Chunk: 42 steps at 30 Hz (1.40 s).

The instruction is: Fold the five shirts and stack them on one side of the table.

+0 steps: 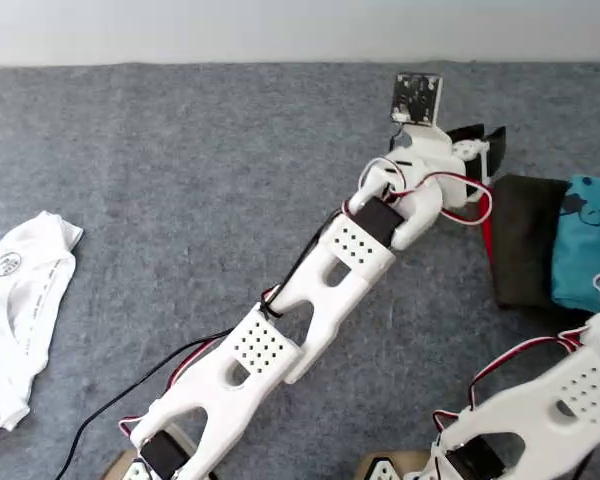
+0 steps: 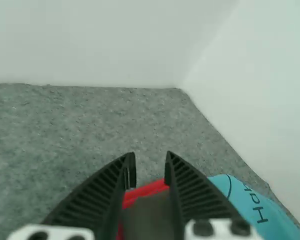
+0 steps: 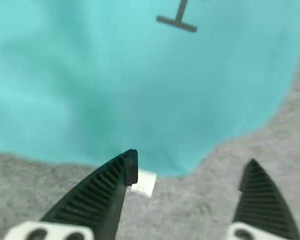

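At the table's right side lies a stack: a teal shirt [image 1: 590, 245] on a dark shirt [image 1: 523, 240], with a red shirt [image 1: 487, 235] showing as a thin edge beneath. A crumpled white shirt [image 1: 20, 300] lies at the left edge. My left gripper [image 1: 477, 143] hangs just beyond the stack's far left corner. In the left wrist view its fingers stand narrowly open [image 2: 150, 162], holding nothing, with the red shirt [image 2: 140, 192] and dark shirt [image 2: 147, 215] below the gap. My right gripper [image 3: 192, 161] is wide open over the teal shirt's [image 3: 115, 75] edge.
Grey felt [image 1: 180, 160] covers the table, bare across the middle and back. White walls [image 2: 250, 75] meet at the far right corner. A small white tag [image 3: 142, 182] sticks out from the teal shirt's edge. The left arm [image 1: 310, 300] stretches diagonally across the table.
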Each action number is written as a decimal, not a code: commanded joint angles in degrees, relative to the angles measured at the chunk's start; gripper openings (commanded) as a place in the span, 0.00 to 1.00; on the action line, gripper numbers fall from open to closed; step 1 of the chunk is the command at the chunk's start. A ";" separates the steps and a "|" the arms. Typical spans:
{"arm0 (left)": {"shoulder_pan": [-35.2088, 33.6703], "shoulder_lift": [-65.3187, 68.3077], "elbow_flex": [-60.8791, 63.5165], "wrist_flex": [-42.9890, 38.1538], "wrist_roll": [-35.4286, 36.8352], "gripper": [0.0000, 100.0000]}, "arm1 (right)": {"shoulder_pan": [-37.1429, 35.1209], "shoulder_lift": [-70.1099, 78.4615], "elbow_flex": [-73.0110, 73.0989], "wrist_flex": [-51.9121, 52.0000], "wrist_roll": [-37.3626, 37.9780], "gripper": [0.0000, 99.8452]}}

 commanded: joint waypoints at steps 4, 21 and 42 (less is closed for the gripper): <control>-3.43 -4.48 -6.90 9.58 -0.62 0.11 | -8.92 -7.60 -6.33 2.07 -8.18 0.29; -19.87 -8.35 -6.90 54.51 -13.36 0.11 | -21.85 0.48 0.97 2.33 -17.76 0.24; -23.91 -7.38 -6.73 58.20 -13.98 0.07 | -21.76 3.21 0.97 -2.15 -18.55 0.23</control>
